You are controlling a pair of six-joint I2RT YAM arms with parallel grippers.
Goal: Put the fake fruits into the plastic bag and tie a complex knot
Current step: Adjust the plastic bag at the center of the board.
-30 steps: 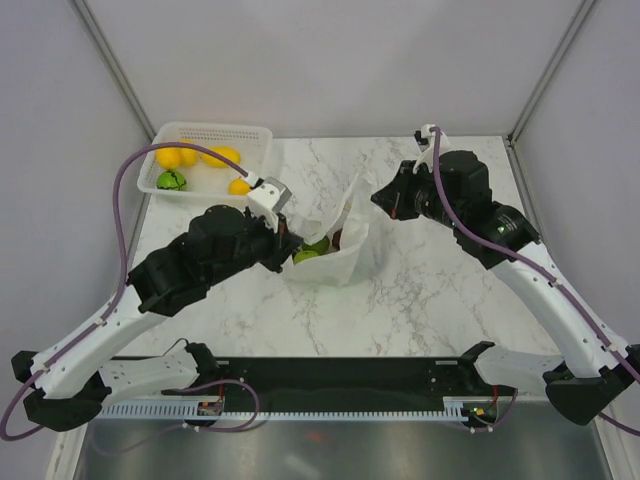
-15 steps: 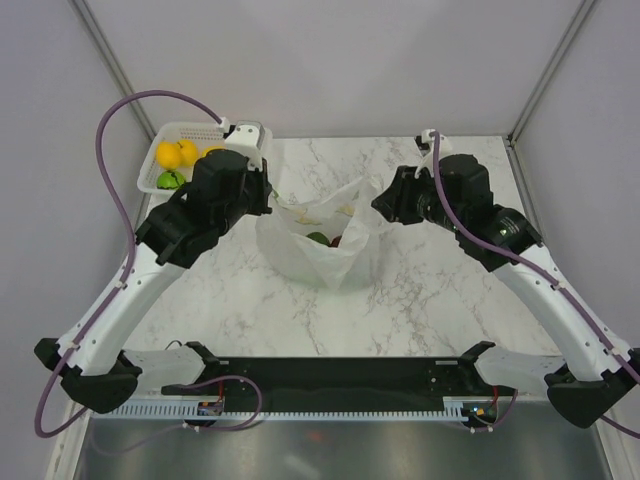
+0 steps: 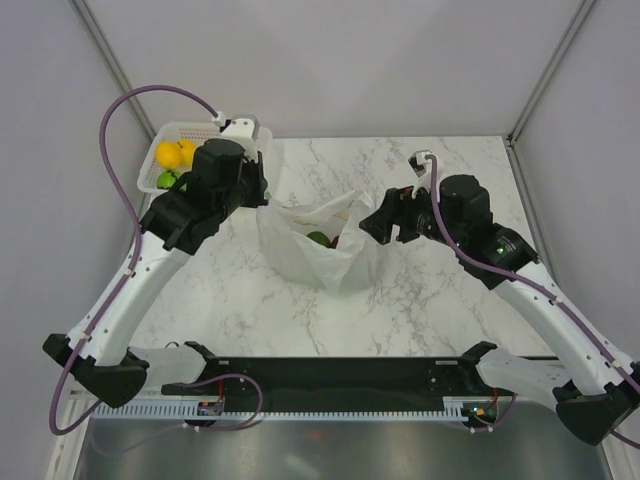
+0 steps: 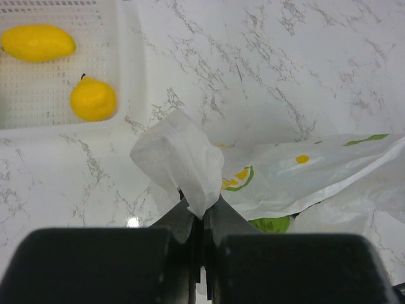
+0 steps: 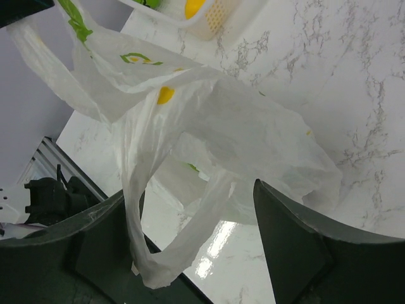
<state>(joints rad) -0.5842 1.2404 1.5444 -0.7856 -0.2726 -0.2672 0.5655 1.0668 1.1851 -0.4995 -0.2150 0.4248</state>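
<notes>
left gripper (image 4: 201, 218): clamped shut on a bunched handle of the plastic bag (image 4: 304, 171) | right gripper (image 5: 190, 218): spread wide, nothing gripped, with a bag loop hung between the jaws, possibly brushing one | bag: set mid-table (image 3: 420, 300) | fake fruits (image 3: 318, 238) seen inside (lemons (image 4: 93, 99) in the basket (image 4: 130, 63))

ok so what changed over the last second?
The left gripper, shut on the plastic bag's handle loop, swung back toward the basket, stretching the bag's mouth wide. The right gripper opened and let go of the other loop. The fake fruits stayed put in basket and bag.
</notes>
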